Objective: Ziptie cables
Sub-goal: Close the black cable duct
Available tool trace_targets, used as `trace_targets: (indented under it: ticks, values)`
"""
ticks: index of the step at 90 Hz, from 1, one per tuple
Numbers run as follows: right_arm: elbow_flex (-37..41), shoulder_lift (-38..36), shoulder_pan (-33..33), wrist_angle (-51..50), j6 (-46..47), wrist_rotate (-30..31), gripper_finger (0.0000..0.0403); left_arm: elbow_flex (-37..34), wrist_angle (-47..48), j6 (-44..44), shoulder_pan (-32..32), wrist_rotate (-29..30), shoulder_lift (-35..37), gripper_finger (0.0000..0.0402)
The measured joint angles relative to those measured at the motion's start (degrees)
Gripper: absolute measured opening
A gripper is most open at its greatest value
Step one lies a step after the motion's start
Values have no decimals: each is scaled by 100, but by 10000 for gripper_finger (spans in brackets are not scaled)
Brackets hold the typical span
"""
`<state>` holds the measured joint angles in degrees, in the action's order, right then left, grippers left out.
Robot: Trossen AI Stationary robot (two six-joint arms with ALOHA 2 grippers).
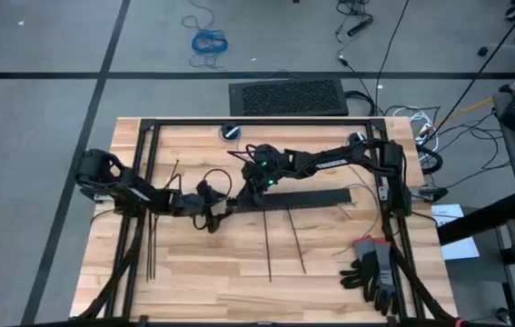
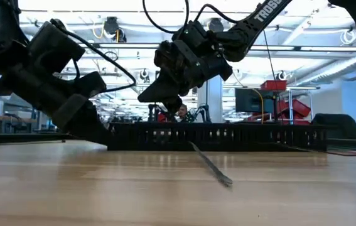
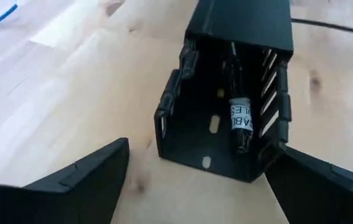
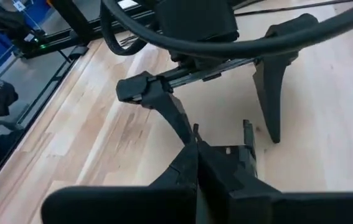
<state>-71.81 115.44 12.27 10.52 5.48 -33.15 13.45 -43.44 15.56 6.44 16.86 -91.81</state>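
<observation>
A black slotted bar (image 1: 284,200), a duct lidded except at its left end, lies across the table's middle. A dark cable with a white label (image 3: 241,118) lies inside its left end. Zipties lie flat on the wood as thin black strips (image 1: 267,241) (image 1: 152,243). Thin pale wires (image 1: 359,193) show by the bar's right end. My left gripper (image 3: 195,186) is open at table height, one finger on each side of the bar's open left end (image 3: 226,143), apart from it. My right gripper (image 4: 196,146) is shut, pointing down over that same end (image 4: 229,155). My right gripper's shut fingertips (image 2: 170,103) come from above, slanting down at the bar's left end. My own fingers hide the spot in the right wrist view. I cannot tell whether they touch the bar or hold anything.
A black frame (image 1: 257,123) rims the table. Dark gloves (image 1: 373,268) lie at the near right. A coiled blue cable (image 1: 209,41) and a black mat (image 1: 289,95) lie on the floor beyond the far edge. A person (image 2: 181,113) sits far behind the table.
</observation>
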Motion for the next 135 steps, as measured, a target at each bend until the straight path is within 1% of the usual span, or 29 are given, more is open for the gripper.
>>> trace_targets:
  ticks: [14,21,28,41,45,54,62,73,83,87,94,102,117,126,135]
  values:
    - [0,-2,0,70,-3,0,0,0,47,-688,-2,-128,6,354]
    - [0,-2,0,141,2,0,0,0,33,-838,-4,-137,7,354]
    - [0,0,0,147,2,0,0,1,35,-818,-4,-145,7,354]
    - [0,-1,0,133,-10,-27,0,0,61,-444,-17,-180,7,354]
    - [0,0,2,127,-27,-138,0,0,66,-403,-47,-202,7,354]
    - [0,0,-2,169,-252,-676,0,0,11,-390,-137,-253,7,354]
    - [0,-10,-13,258,-306,-904,0,-2,-162,-426,-276,-524,4,354]
    - [0,-90,-13,223,-313,-910,0,-2,-252,-620,-522,-995,4,354]
    - [0,-167,-11,9,-421,-823,0,-2,-267,-744,-697,-1232,4,354]
    - [0,-173,-26,-204,-566,-649,0,-2,-271,-809,-731,-1273,4,354]
    - [2,-166,-130,-538,-748,-151,0,-2,-306,-857,-760,-1277,4,354]
    - [2,-166,-261,-520,-835,131,0,-4,-480,-860,-769,-1250,4,350]
    - [2,-170,-295,-476,-837,181,0,-4,-865,-881,-769,-1232,-89,325]
    - [2,-173,-292,-474,-926,151,0,-4,-811,-1021,-767,-1213,-166,317]
    - [2,-174,-302,-497,-1209,-311,0,-4,-923,-1052,-767,-1208,-340,316]
